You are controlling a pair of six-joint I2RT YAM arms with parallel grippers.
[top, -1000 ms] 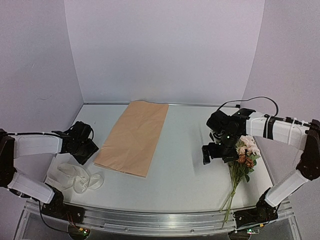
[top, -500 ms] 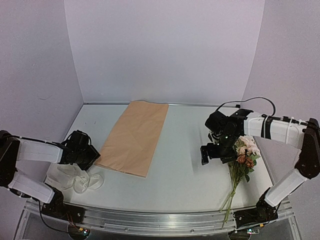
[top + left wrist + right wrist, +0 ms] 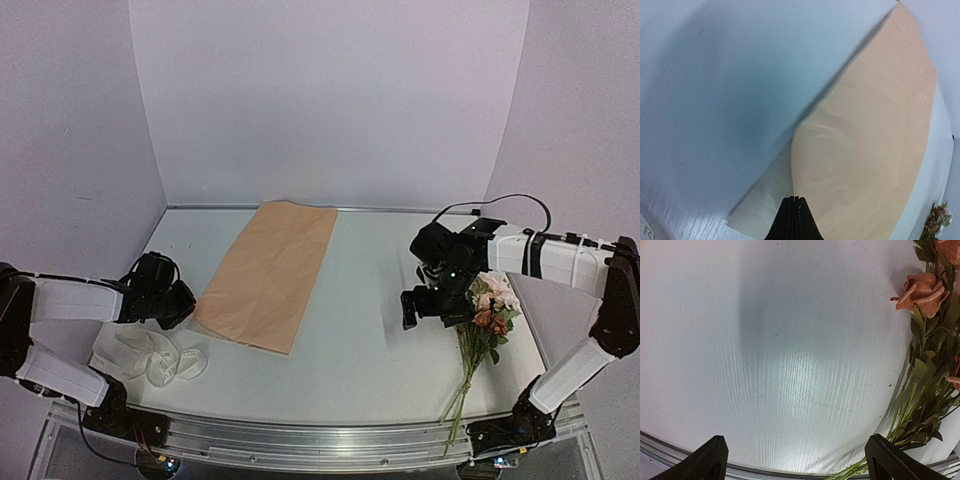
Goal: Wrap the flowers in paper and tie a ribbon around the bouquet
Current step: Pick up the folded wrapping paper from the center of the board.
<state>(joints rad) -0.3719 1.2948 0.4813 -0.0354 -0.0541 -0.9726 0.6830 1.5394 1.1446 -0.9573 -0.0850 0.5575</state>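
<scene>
Near front left: long narrow creamy-white satin ribbon (image 3: 152, 358) in loose loops on the white table (image 3: 370, 350), untouched, just nearer than the left arm.

Left pincer (image 3: 178, 305) (image 3: 795, 216): fingers together, low at the near-left corner of the large rectangular peach-tan kraft paper (image 3: 270, 268) (image 3: 870, 135). The wrist view shows the sheet's edge curling up into the tips with a pale underside showing, so it looks clamped on the paper corner.

The paper lies flat otherwise. Its long axis runs from the left pincer away toward the back wall, leaning right. The whole sheet sits ahead and right of that pincer.

Right side: small bunch of faded pink, rust and cream roses with green leaves and thin stems, the flowers (image 3: 490, 308) (image 3: 922, 287). They lie on the table, stems toward the near edge, heads farther back.

Right pincer (image 3: 425, 303) (image 3: 797, 452): fingers wide apart, holding nothing, over bare table just left of the flowers.

Key relation: the flowers are well apart from the paper, on the table's far right. The right arm is much nearer, so the carry probably falls to it, leftward onto the sheet.
</scene>
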